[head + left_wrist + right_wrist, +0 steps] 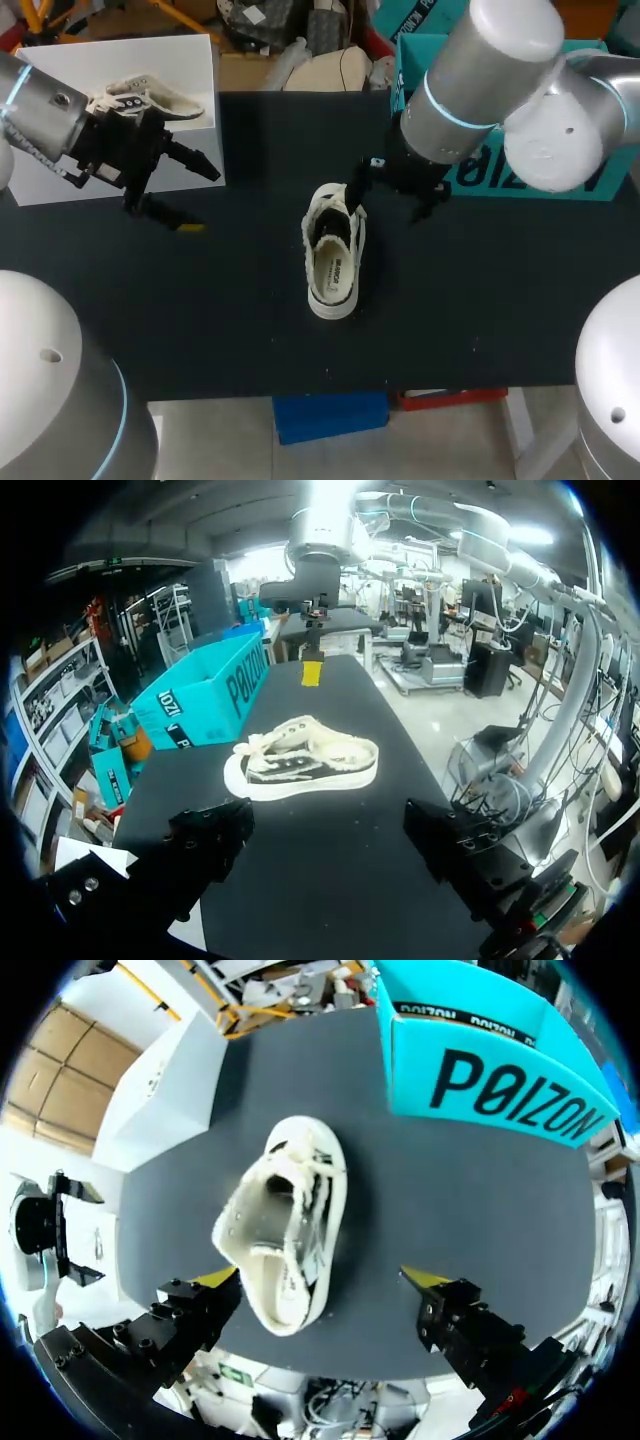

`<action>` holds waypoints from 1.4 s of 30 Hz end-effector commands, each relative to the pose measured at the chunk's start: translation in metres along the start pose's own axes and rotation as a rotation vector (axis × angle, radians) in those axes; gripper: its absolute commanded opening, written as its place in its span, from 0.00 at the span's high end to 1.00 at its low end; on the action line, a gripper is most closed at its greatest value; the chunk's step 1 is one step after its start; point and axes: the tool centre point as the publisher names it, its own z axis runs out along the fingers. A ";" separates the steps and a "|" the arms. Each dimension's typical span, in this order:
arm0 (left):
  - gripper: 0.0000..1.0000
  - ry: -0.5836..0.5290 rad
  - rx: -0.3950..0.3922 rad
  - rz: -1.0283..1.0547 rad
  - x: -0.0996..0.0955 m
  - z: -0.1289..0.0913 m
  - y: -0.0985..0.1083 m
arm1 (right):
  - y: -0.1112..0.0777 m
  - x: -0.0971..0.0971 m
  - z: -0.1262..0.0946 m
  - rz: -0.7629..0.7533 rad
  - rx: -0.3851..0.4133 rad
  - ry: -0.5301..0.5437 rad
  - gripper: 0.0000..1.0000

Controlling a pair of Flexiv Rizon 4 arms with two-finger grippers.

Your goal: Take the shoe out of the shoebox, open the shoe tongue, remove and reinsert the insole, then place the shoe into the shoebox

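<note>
The black bench (500, 300) fills the middle of the head view; the teal shoebox (590, 185) stands at upper right; the left end effector (205, 200), at upper left, is spread wide and empty; the right end effector (400, 190), just above centre, likewise; the shoe (333, 255) lies on the bench at centre, out of the box; opening the tongue looks to be the step in hand, calling for the right fingers to descend and pinch it.
</note>
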 end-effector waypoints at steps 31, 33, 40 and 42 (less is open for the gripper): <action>0.00 -0.005 -0.001 0.001 0.001 0.001 0.000 | 0.011 0.024 0.050 -0.106 0.104 -0.216 0.00; 0.00 -0.005 -0.001 0.001 0.001 0.001 0.000 | 0.011 0.024 0.055 -0.095 0.104 -0.222 0.00; 0.00 -0.005 -0.001 0.001 0.001 0.001 0.000 | 0.006 0.016 0.069 -0.069 0.093 -0.239 0.06; 0.00 -0.005 -0.001 0.001 0.001 0.001 0.000 | 0.005 0.012 0.069 -0.054 0.085 -0.243 0.42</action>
